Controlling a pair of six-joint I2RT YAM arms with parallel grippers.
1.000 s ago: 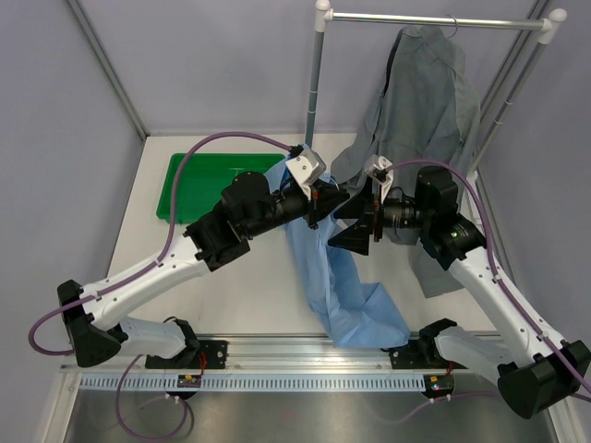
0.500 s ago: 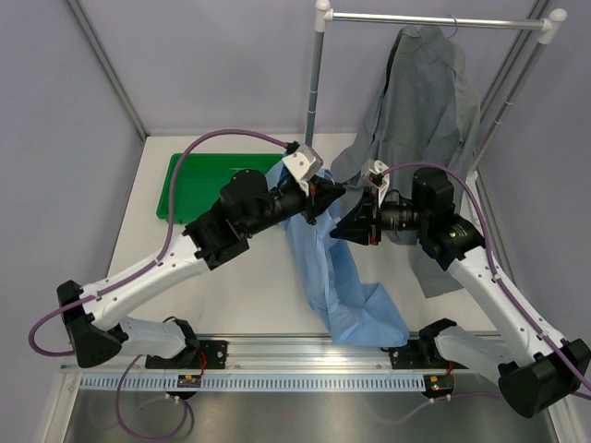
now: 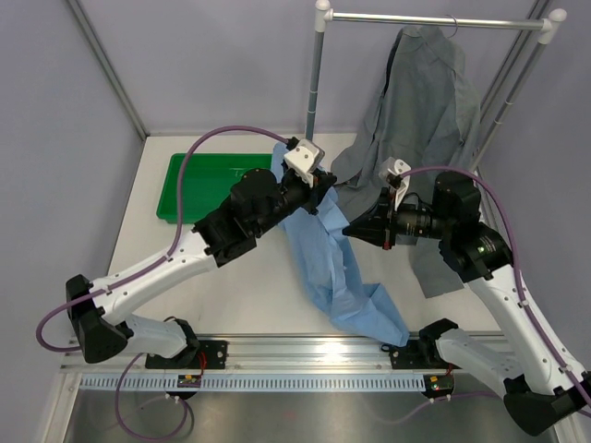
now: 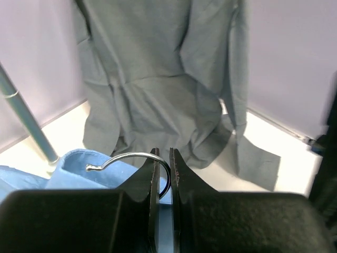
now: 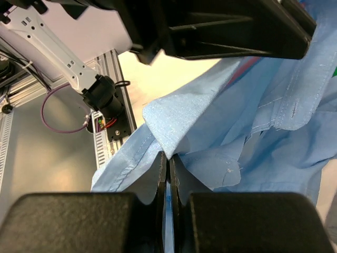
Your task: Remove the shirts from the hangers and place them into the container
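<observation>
My left gripper (image 3: 319,189) (image 4: 164,153) is shut on the silver hook of a hanger (image 4: 131,156) and holds it above the table. The light blue shirt (image 3: 337,268) (image 4: 79,168) hangs from that hanger and trails down to the table's near edge. Just to the right, my right gripper (image 3: 351,228) (image 5: 167,155) is shut on a fold of the light blue shirt (image 5: 210,121). The slate grey shirt (image 3: 425,101) (image 4: 158,68) hangs from the rack rail, only its hanger's hook (image 3: 451,23) showing. The green container (image 3: 199,185) lies at back left, partly behind my left arm.
The rack's white-and-metal poles (image 3: 317,74) and top rail (image 3: 434,18) stand at the back right; one pole (image 4: 26,118) shows in the left wrist view. Grey walls close in on three sides. The slotted rail with both arm bases (image 3: 277,369) runs along the near edge.
My right gripper has gone from open to shut on the blue shirt, and its arm has drawn back to the right. The left arm has moved the hanger slightly toward the back.
</observation>
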